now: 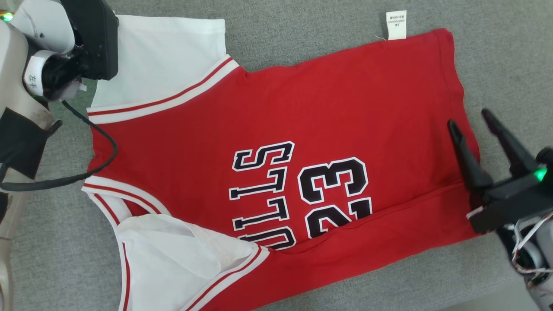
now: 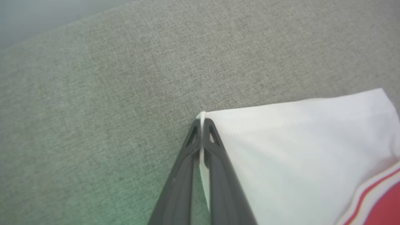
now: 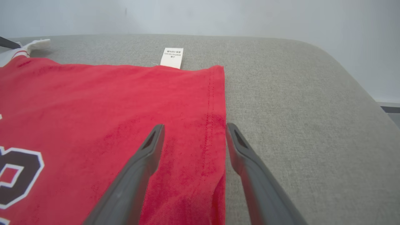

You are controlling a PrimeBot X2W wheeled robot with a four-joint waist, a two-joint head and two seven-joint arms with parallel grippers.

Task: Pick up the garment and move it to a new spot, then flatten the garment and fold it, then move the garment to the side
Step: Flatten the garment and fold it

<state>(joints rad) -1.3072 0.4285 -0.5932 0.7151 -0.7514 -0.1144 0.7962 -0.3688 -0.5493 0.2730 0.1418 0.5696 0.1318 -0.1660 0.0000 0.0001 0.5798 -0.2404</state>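
The garment (image 1: 302,108) is a red knit jersey with white short sleeves. It lies spread on a coarse grey woven surface (image 1: 302,39), neck end toward 9 o'clock in the head view and hem toward 3 o'clock. Its red cloth looks soft and slightly napped. White bands with thin red stripes edge the armholes and neck. Black block lettering (image 1: 263,198) and a number (image 1: 332,185), both outlined in white, run sideways near the centre. A long fold of red cloth lies over their lower part, toward 6 o'clock. The upper sleeve (image 1: 164,56), at 11 o'clock, lies smooth and flat. The lower sleeve (image 1: 168,259), at 7 o'clock, is rumpled. A small rectangular white care label (image 1: 395,25) juts from the side seam onto the grey weave at 1 o'clock.

In the left wrist view, the left gripper (image 2: 202,123) is clenched on the garment. Its two dark, tapered fingers are pressed together, with a thin edge of the white sleeve's corner pinched between them. In the head view a black cable (image 1: 93,166) loops from that wrist at 10 o'clock across the neck end.

The right gripper (image 1: 469,120), at 3 o'clock, stands released. Its pointed fingers are spread to either side of the stitched hem, one above red cloth and one above bare grey surface. Whether they touch anything cannot be told.
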